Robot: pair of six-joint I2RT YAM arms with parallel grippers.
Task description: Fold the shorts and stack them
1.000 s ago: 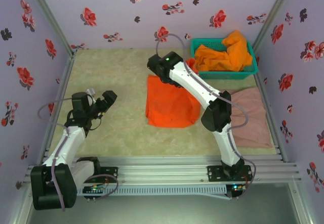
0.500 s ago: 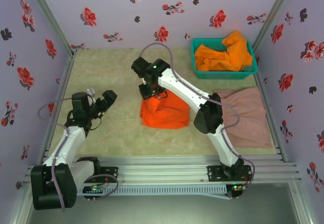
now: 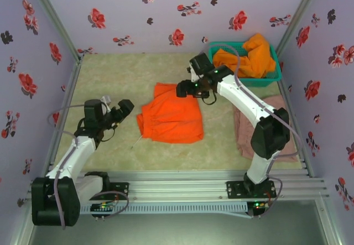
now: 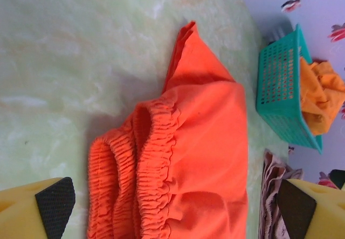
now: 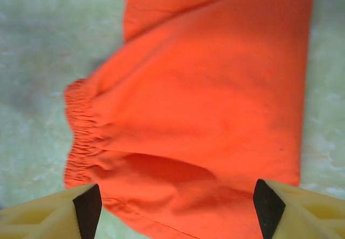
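1. The right gripper [image 3: 185, 89], which was clamped on the edge of the orange shorts [image 3: 170, 121] a second ago, has let go and pulled back toward the teal basket [image 3: 271, 81]. Its jaws now stand well apart and empty above the cloth.
2. Those shorts lie doubled over, left of the basket and nearer the arms. One fold looks done, and they probably need tidying before stacking.
3. The left gripper [image 3: 123, 111] stays fully spread and holds nothing. It is farther left of the basket than the shorts and faces their waistband.
4. The cloth is thin, matte and limp. The elastic waistband [image 4: 145, 169] is ruffled in two gathered layers, and a white drawstring [image 3: 134, 141] trails out.
5. The pink shorts [image 3: 249, 140] lie flat just in front of the basket. A second orange pair [image 3: 249, 57] is crumpled inside its plastic mesh.
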